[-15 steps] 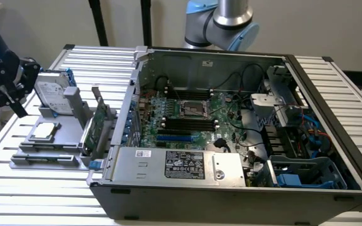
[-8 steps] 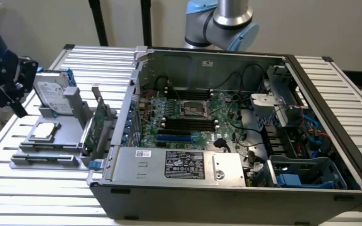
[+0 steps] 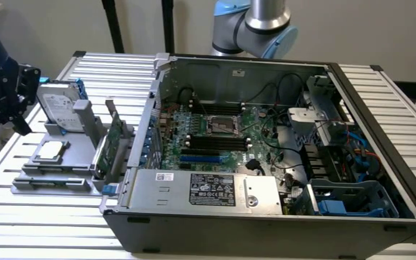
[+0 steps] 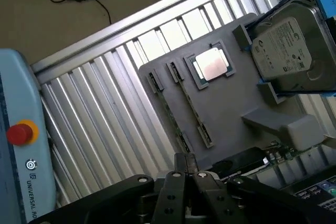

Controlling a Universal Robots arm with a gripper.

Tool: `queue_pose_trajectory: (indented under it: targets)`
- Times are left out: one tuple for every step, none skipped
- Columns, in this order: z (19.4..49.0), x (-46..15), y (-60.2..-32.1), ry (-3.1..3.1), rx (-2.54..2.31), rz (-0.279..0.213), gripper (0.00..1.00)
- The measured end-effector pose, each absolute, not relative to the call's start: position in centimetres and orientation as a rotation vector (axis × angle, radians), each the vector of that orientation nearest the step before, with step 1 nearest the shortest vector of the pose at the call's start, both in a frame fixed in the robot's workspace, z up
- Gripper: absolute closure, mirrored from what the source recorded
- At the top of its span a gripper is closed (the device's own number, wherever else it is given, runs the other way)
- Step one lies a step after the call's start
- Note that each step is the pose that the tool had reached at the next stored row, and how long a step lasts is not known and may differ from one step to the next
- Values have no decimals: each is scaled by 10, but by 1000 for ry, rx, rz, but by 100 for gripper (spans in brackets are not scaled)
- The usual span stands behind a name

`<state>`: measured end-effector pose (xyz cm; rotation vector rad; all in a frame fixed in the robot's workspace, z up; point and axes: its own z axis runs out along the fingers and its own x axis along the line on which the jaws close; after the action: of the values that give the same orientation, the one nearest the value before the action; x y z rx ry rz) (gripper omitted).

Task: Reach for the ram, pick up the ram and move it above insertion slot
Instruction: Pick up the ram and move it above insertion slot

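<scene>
The ram (image 4: 168, 109) is a thin dark-green stick standing on edge in an outer slot of the grey holder tray (image 4: 236, 95). My black gripper (image 4: 189, 176) hangs above the tray's near end, its fingers (image 4: 176, 192) drawn together with nothing between them. In the exterior view the gripper (image 3: 17, 119) hovers at the far left, over the tray (image 3: 41, 165) and beside the hard drive. The motherboard's dark memory slots (image 3: 215, 142) lie inside the open computer case (image 3: 266, 216), well to the exterior view's right of the gripper.
On the tray stand a silver hard drive with blue rails (image 3: 60, 105), a square processor chip (image 3: 51, 151) and an upright green expansion card (image 3: 110, 146). The ribbed metal table (image 3: 41, 222) carries tray and case. A pendant with a red button (image 4: 21, 132) lies beside the table.
</scene>
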<state>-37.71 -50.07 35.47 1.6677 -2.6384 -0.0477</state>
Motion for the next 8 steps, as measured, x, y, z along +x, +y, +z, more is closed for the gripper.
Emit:
queue_pose_trajectory:
  targets:
    - [355,-377,-501,-2623,1691,-47,89]
    - [355,-377,-501,-2607,1715,-47,89]
    - [355,-377,-501,-2592,1738,-47,89]
    - [355,-377,-501,-2577,1759,-47,89]
    - [355,-377,-501,-2561,1783,-47,89]
    - [355,-377,-501,-2545,1805,-47,89]
    - [355,-377,-501,-2528,1829,-47,89]
    - [355,-377,-501,-2512,1850,-47,89]
